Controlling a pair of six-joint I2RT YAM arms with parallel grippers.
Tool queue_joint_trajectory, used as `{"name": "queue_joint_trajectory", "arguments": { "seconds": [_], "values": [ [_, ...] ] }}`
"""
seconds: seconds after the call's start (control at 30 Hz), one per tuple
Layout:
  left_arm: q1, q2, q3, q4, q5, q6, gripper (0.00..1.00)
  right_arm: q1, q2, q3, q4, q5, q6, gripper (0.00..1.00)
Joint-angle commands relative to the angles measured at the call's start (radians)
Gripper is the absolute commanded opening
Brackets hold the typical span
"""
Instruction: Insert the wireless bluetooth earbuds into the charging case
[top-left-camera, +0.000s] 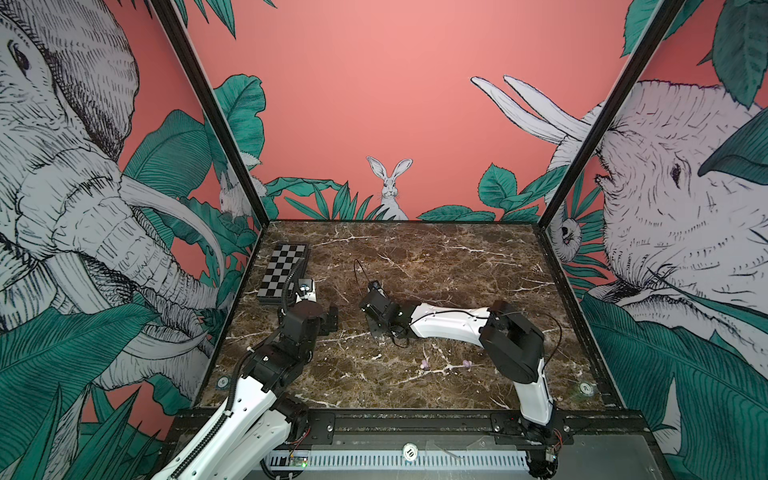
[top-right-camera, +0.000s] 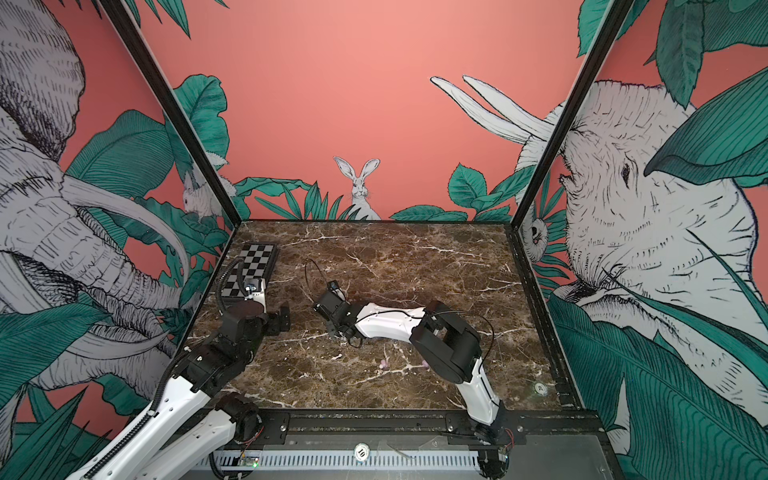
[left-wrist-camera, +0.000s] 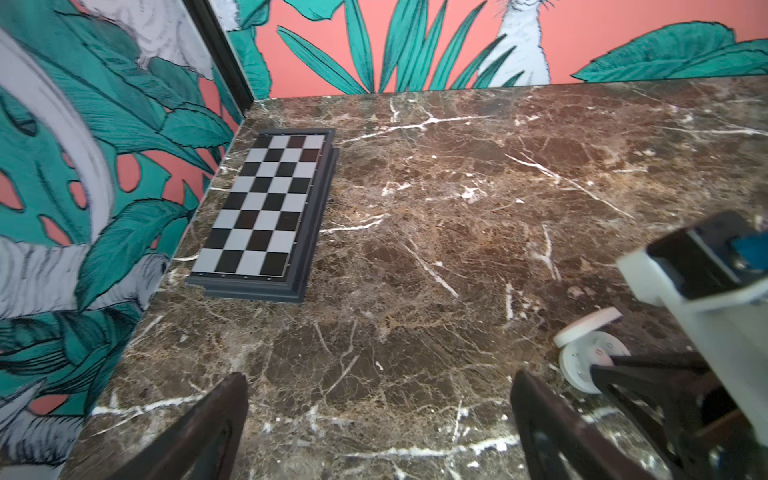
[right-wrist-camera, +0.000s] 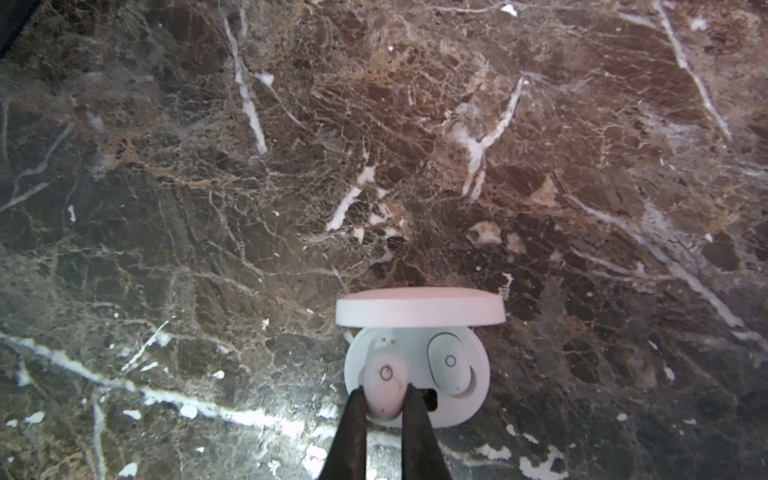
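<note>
The white charging case (right-wrist-camera: 469, 399) lies on the marble with its lid (right-wrist-camera: 419, 309) hinged up. One white earbud (right-wrist-camera: 451, 365) sits in a slot of the case. My right gripper (right-wrist-camera: 384, 399) is shut on a second pale earbud (right-wrist-camera: 384, 374), held over the case's other slot. In both top views the right gripper (top-left-camera: 376, 330) points down at mid-table and hides the case. Two lilac earbuds (top-left-camera: 424, 364) (top-left-camera: 466, 364) lie loose nearer the front. My left gripper (left-wrist-camera: 380, 395) (top-left-camera: 332, 318) stands open with nothing in it, left of the case (left-wrist-camera: 582, 365).
A folded chessboard (top-left-camera: 282, 270) (left-wrist-camera: 266, 208) lies at the back left by the wall. Printed walls close in the marble table (top-left-camera: 415, 257) on three sides. A black rail (top-left-camera: 415, 419) runs along the front edge, where both arm bases stand.
</note>
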Motion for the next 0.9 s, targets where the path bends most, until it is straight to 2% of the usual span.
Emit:
{"name": "queue_joint_trajectory", "arguments": {
  "seconds": [0.0,0.4,0.87],
  "values": [
    [-0.003,0.006,0.005,0.01,0.11,0.029,0.99,-0.005,0.012,0.019,-0.002,0.014,0.018,0.0],
    [-0.003,0.015,-0.007,0.04,0.253,0.07,0.99,-0.004,0.023,0.021,-0.002,0.014,0.026,0.0],
    [-0.002,0.014,-0.006,0.047,0.273,0.074,0.99,-0.006,0.034,0.024,-0.013,0.012,0.033,0.0]
  ]
}}
